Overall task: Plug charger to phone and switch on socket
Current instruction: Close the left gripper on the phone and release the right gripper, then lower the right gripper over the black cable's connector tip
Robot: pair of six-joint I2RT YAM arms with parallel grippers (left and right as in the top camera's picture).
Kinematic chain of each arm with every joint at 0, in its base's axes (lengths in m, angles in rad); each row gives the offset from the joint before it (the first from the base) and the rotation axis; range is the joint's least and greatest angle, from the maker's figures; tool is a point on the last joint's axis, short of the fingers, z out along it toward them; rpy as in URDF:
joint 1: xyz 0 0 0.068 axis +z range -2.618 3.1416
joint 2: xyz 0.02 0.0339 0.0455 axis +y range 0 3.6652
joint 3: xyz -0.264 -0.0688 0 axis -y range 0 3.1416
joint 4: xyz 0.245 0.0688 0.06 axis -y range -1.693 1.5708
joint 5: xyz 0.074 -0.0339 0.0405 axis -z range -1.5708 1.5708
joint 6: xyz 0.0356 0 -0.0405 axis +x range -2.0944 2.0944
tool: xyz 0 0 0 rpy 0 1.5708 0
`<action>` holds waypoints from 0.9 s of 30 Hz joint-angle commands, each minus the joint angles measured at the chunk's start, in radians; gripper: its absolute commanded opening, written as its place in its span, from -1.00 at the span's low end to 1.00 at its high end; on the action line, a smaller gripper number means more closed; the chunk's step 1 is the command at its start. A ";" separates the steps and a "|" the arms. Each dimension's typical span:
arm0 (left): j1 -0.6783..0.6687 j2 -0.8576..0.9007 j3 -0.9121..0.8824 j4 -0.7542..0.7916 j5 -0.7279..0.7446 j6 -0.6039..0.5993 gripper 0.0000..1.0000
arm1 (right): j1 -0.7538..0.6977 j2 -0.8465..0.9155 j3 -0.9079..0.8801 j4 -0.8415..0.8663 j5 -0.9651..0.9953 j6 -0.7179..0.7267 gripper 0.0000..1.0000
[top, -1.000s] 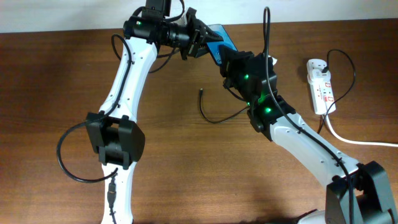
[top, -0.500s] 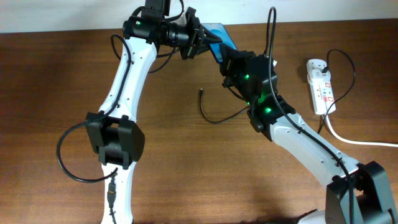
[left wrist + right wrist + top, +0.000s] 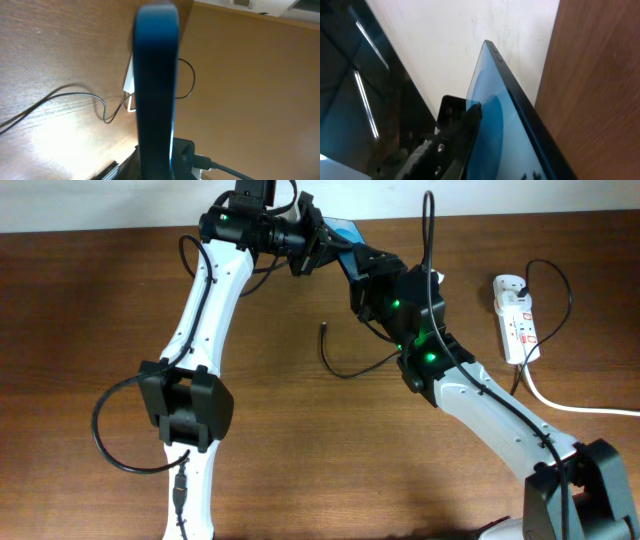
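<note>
The phone, blue screen showing, is held tilted above the back of the table. My left gripper is shut on its left side. The left wrist view shows the phone edge-on, running out from between my left gripper's jaws. My right gripper stands open at the phone's lower end, and the blue screen fills part of that wrist view. The charger lies loose on the table with its plug tip free. The socket lies at the far right.
A thick white cord runs from the socket toward the right edge. A thin black cable loops beside the socket. The white wall borders the table's back edge. A black arm cable hangs by the left arm's base.
My right gripper's jaws have spread apart at the phone's lower end. The left gripper has closed fully on the phone, which stays lifted in the same place.
</note>
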State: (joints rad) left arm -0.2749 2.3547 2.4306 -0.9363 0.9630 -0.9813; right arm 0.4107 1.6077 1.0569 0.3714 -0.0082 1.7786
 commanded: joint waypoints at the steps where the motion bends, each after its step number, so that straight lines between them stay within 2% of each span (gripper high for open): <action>1: 0.013 0.005 0.012 0.005 -0.003 0.042 -1.00 | 0.006 -0.002 0.017 0.003 -0.002 -0.030 0.60; 4: 0.039 0.005 0.012 0.004 0.002 0.089 -1.00 | -0.006 -0.002 0.017 0.003 -0.007 -0.108 0.95; 5: 0.050 0.005 0.012 0.002 0.009 0.106 -1.00 | -0.011 -0.002 0.017 0.003 -0.007 -0.137 0.97; 9: 0.093 0.005 0.012 0.000 0.024 0.126 -1.00 | -0.029 -0.002 0.017 0.000 -0.027 -0.261 0.97; 13: 0.132 0.005 0.012 0.000 0.068 0.225 -1.00 | -0.058 -0.002 0.017 -0.028 -0.111 -0.519 0.97; 17: 0.187 0.005 0.012 -0.022 0.134 0.327 -1.00 | -0.103 -0.002 0.017 -0.197 -0.151 -0.698 0.97; 18: 0.211 0.005 0.012 -0.032 0.143 0.359 -1.00 | -0.136 -0.002 0.017 -0.284 -0.166 -0.756 0.97; 20: 0.242 0.005 0.011 -0.034 0.166 0.426 -1.00 | -0.180 -0.002 0.017 -0.377 -0.170 -0.792 0.97; 21: 0.263 0.005 0.011 -0.034 0.200 0.478 -1.00 | -0.210 -0.002 0.017 -0.430 -0.186 -0.846 0.97; 23: 0.309 0.005 0.010 -0.034 0.299 0.560 -1.00 | -0.261 -0.002 0.017 -0.470 -0.290 -1.050 0.98; 27: 0.365 0.005 0.011 -0.034 0.351 0.595 -1.00 | -0.299 -0.002 0.031 -0.494 -0.480 -1.095 0.97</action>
State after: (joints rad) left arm 0.0505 2.3547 2.4306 -0.9756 1.1919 -0.4831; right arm 0.1242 1.6081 1.0668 -0.1028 -0.3027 0.8188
